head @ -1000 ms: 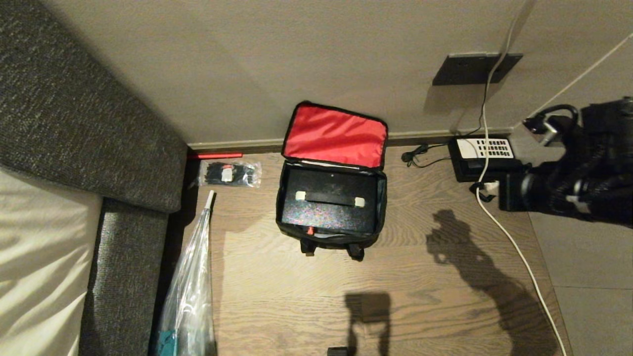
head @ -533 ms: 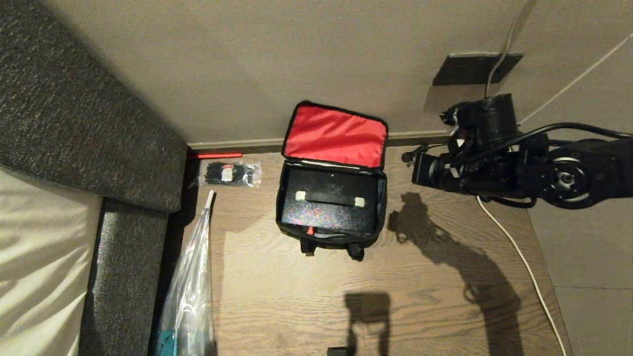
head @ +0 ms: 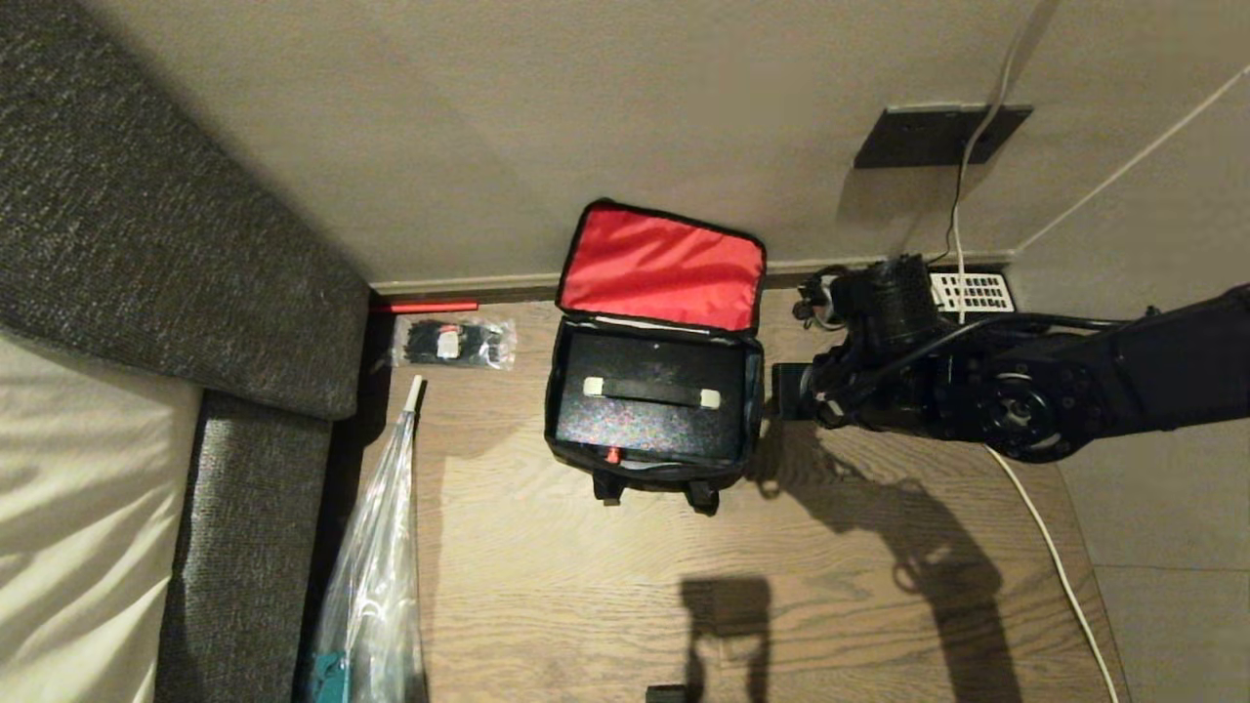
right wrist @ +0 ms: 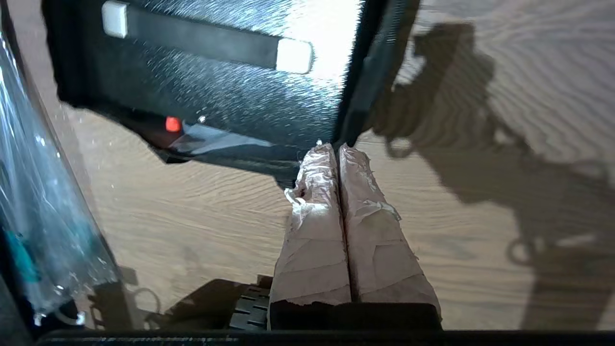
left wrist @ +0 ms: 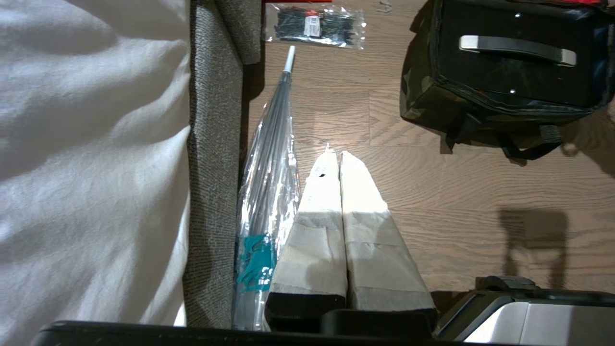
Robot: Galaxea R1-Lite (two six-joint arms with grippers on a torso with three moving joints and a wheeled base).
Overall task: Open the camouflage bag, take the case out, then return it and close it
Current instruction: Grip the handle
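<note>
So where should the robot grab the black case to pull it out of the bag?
Probably by the handle on top of the case, coming straight down. The camouflage bag hugs every side, so only the top shows, and the right gripper is shut and must open first.

- One camouflage bag [head: 652, 459] is seen on the floor, its single red-lined lid [head: 662, 266] standing open.
- One case [head: 652, 395] is counted inside the bag, with one handle [head: 652, 392], two pale handle ends and one small red latch [head: 612, 455].
- One clear packet of black cable ties [head: 455, 343] is seen.
- One clear umbrella [head: 376, 576] is counted.
- One telephone with a white keypad [head: 972, 291] is seen.
- One dark wall plate [head: 937, 135] is counted.
- One red rod-like strip [head: 425, 307] is seen along the skirting.
- Two tools are counted: the right tool [right wrist: 331, 146] and the left tool [left wrist: 335, 154], each with two taped fingers pressed together.
</note>
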